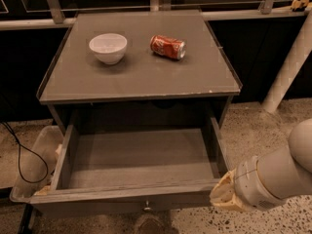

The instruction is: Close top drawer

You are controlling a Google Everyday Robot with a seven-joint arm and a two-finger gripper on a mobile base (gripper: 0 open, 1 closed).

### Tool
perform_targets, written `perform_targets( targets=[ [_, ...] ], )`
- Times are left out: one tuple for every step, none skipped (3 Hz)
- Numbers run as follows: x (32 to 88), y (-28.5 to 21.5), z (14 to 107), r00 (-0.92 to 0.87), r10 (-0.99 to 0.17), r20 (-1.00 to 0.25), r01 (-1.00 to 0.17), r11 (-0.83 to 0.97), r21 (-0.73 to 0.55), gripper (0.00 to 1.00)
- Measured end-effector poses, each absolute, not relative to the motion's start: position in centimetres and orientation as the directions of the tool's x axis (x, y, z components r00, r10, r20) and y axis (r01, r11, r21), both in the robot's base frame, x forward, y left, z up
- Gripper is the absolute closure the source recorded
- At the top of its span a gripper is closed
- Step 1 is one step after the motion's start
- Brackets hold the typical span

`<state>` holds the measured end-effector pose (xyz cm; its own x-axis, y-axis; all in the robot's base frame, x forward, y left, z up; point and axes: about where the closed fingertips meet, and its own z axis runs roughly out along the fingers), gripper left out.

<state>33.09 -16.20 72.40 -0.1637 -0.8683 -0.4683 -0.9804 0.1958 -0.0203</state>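
Observation:
The top drawer (139,160) is pulled far out of the grey cabinet and holds nothing. Its flat grey front (122,201) runs along the bottom of the view, with a small round metal knob (146,208) at centre. My gripper (223,196) is at the lower right, at the right end of the drawer front, seeming to touch its outer corner. The white arm (278,172) stretches off to the right behind it.
On the cabinet top (141,77) stand a white bowl (108,47) and a red soda can (167,47) lying on its side. A clear plastic bin (31,162) and a black cable (22,152) are at the left. A white post (290,65) stands at the right.

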Motion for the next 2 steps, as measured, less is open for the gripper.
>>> perform_targets(
  targets=[
    [33.1, -16.2, 72.4, -0.164, -0.868, -0.468, -0.980, 0.196, -0.020, 1.00],
    [33.7, -15.4, 69.7, -0.189, -0.852, -0.489, -0.975, 0.222, -0.011, 1.00]
  ],
)
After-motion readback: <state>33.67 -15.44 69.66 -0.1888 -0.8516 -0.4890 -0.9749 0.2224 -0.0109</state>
